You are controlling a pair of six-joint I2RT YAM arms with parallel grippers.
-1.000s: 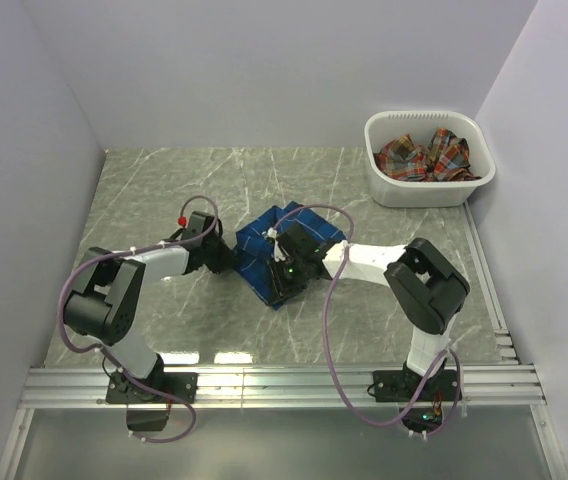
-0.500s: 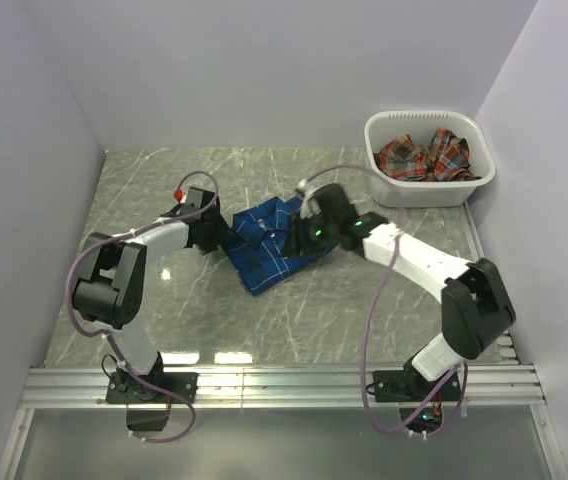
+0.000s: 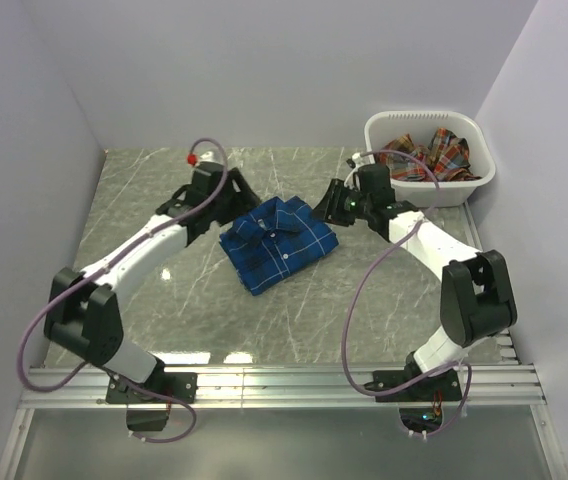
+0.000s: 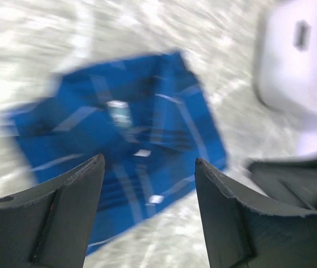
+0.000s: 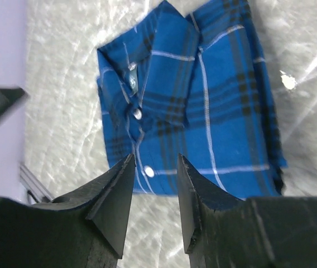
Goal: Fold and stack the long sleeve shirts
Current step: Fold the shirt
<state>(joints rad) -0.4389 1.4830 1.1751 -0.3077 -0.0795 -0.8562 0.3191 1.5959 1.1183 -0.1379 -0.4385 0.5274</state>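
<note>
The blue plaid shirt [image 3: 279,240] lies folded in a rectangle mid-table, collar up, between the two arms; the red-orange plaid shirt [image 3: 424,155] sits crumpled in the white basket [image 3: 434,192]. The left gripper [image 4: 150,212] is spread wide and empty; the right gripper [image 5: 155,206] is narrowly parted, pinching nothing. Cloth this light and limp will likely sag open if lifted by one corner — better pinched at a folded edge, through all layers. The right wrist view shows buttons and collar sharply; the left wrist view is blurred; the top view alone shows the basket's shirt plainly.
</note>
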